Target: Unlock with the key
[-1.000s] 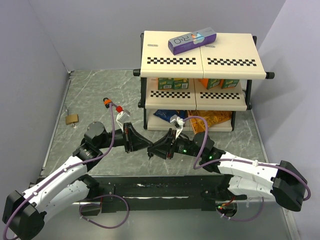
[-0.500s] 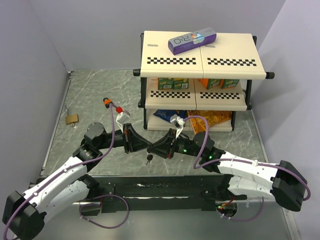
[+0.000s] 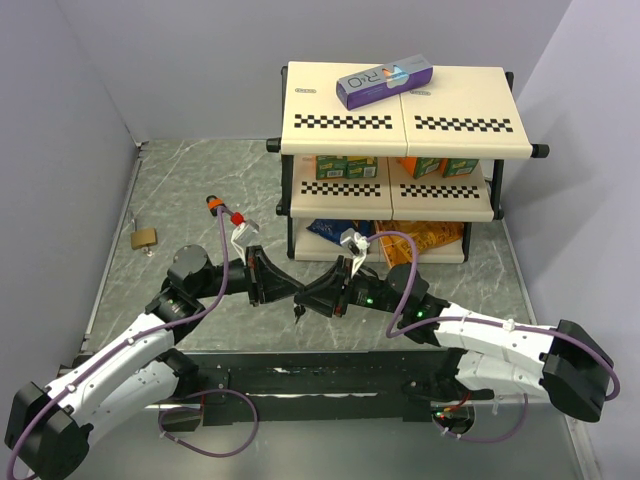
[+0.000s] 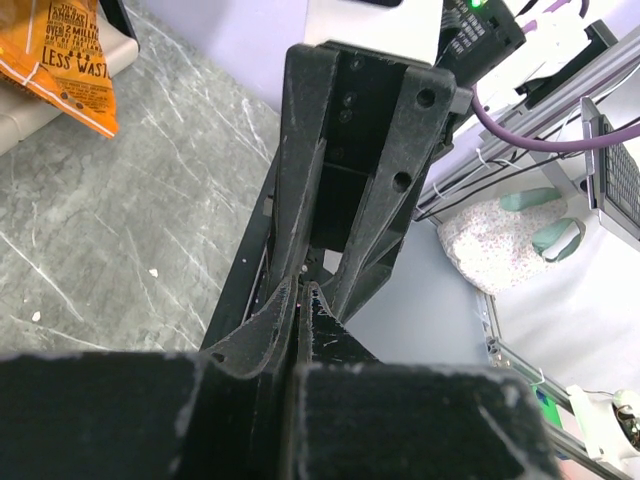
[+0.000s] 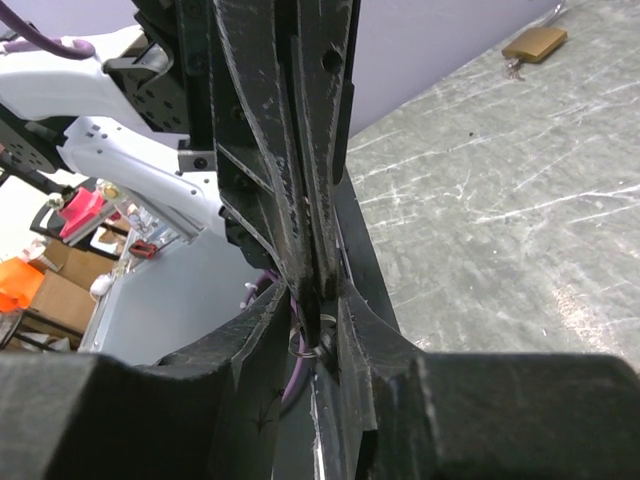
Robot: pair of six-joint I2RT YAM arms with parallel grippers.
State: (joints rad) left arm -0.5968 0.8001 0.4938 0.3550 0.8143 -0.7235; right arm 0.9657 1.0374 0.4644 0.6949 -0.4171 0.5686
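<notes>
Above the grey marble table (image 3: 180,190), centre frame, your left gripper (image 3: 290,293) is clenched against the right gripper (image 3: 308,298), whose grip I cannot tell; the key (image 3: 297,314) dangles beneath their tips. Part them carelessly and it may drop.

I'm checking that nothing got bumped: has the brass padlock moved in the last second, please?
No. In the top view, the brass padlock lies at the same spot on the table, near its left edge.

orange snack bag (image 4: 60,62), "LESS WAST" partly legible
</notes>
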